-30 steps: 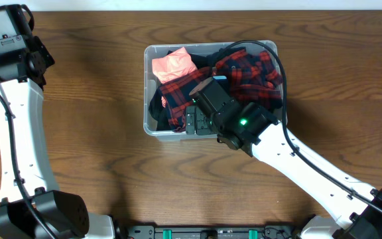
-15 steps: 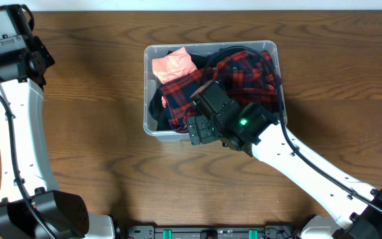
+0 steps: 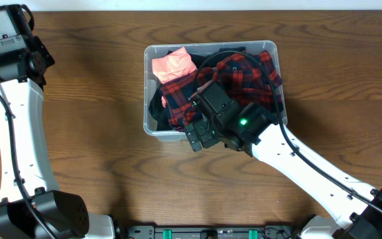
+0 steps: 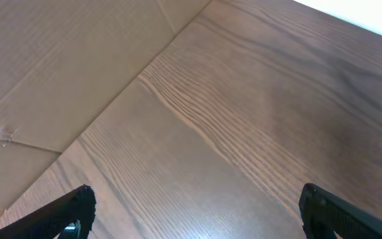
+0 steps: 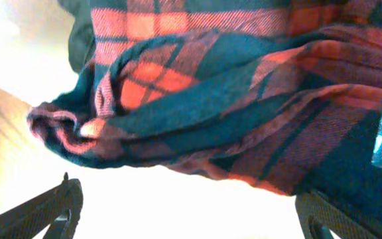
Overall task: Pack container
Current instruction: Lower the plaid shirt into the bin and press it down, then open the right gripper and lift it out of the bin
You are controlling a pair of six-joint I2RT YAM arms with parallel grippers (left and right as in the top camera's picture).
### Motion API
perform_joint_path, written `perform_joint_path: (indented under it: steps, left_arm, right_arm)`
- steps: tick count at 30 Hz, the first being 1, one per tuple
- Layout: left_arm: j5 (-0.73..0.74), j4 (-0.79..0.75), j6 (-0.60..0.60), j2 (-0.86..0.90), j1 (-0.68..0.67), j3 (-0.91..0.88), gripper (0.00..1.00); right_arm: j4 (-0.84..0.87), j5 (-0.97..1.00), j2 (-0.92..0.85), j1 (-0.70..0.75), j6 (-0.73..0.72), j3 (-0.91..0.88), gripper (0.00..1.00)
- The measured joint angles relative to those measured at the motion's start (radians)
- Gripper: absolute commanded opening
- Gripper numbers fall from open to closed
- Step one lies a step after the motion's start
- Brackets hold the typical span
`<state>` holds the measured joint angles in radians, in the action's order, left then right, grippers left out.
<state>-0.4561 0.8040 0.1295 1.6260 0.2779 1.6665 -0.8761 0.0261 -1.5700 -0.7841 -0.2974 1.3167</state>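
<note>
The container [image 3: 145, 86] is a clear plastic bin at the table's middle. It holds a pink cloth [image 3: 172, 65], a red and black plaid cloth [image 3: 244, 73] and dark fabric [image 3: 156, 106]. My right gripper [image 3: 198, 135] hangs over the bin's front wall, open and empty. In the right wrist view, the plaid cloth [image 5: 244, 99] lies bunched just beyond the right gripper [image 5: 191, 216], and nothing is between the jaws. My left gripper [image 4: 197, 212] is open over bare wood, far from the bin.
The left arm [image 3: 8, 113] runs along the table's left side. The right arm [image 3: 310, 162] crosses from the front right corner to the bin. Brown cardboard [image 4: 58, 60] borders the table in the left wrist view.
My right gripper has drawn back from inside the bin toward its front wall and its jaws have widened a little. The plaid cloth stays in the bin. The left arm has not moved.
</note>
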Motion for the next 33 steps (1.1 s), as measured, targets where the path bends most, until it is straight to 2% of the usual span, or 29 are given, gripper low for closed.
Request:
perform_joint_path:
  steps: [7,13,14,16,19,20,21,33]
  left_arm:
    - [0.0,0.0,0.0,0.0,0.0,0.0,0.98]
    - [0.0,0.0,0.0,0.0,0.0,0.0,0.98]
    - [0.0,0.0,0.0,0.0,0.0,0.0,0.98]
    - [0.0,0.0,0.0,0.0,0.0,0.0,0.98]
    - [0.0,0.0,0.0,0.0,0.0,0.0,0.98]
    - [0.0,0.0,0.0,0.0,0.0,0.0,0.98]
    - [0.0,0.0,0.0,0.0,0.0,0.0,0.98]
    - [0.0,0.0,0.0,0.0,0.0,0.0,0.98]
  right_arm:
    - [-0.056,-0.019,0.01,0.0,0.051,0.01,0.99]
    - [-0.118,-0.029,0.056,0.0,0.065,0.095,0.98]
    - [-0.116,-0.03,0.068,0.0,0.067,0.109,0.91]
    - [-0.106,-0.027,0.084,0.0,0.075,0.124,0.59]
    - [-0.091,-0.011,0.085,0.0,0.078,0.13,0.21]
    - [-0.088,-0.008,0.081,0.0,0.079,0.13,0.14]
    - [-0.083,-0.006,0.076,0.0,0.078,0.13,0.11]
    - [-0.005,0.007,-0.148,0.0,0.078,0.13,0.18]
